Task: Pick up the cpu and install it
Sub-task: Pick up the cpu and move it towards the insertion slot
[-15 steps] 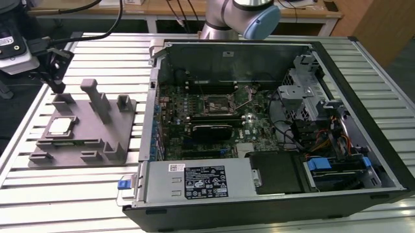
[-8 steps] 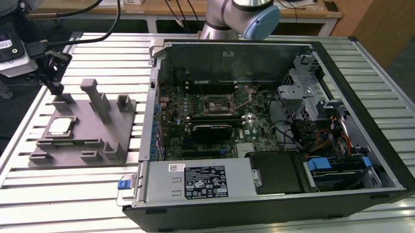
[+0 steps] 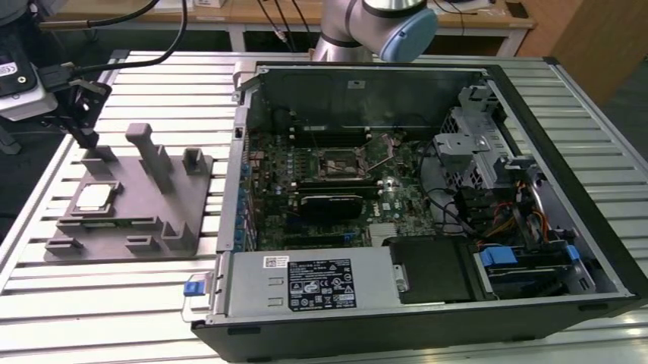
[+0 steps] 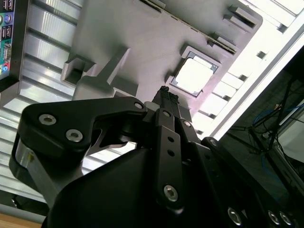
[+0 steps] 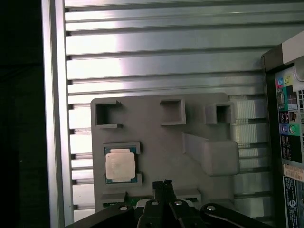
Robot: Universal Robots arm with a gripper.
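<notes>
— Where's the cpu?

— Left of centre in the exterior view. The cpu (image 3: pixel 93 199) lies flat in a square recess of the grey tray (image 3: pixel 152 220), silvery top up. Both wrist views show it there too (image 4: pixel 194 76) (image 5: pixel 120 166).

— And the gripper?

— The gripper (image 3: pixel 89 140) hangs over the tray's far end, upper left of the frame, near the cpu but apart from it. In both wrist views its fingertips are pressed together with nothing between them (image 4: pixel 165 92) (image 5: pixel 164 182).

— Any writing?

— A black-and-white sticker (image 3: pixel 322 284) sits on the metal box at the lower middle of the open case (image 3: pixel 405 337). Its print is too small to make out.

— The socket?

— The socket (image 3: pixel 341 161) is mid-frame on the board.
</notes>
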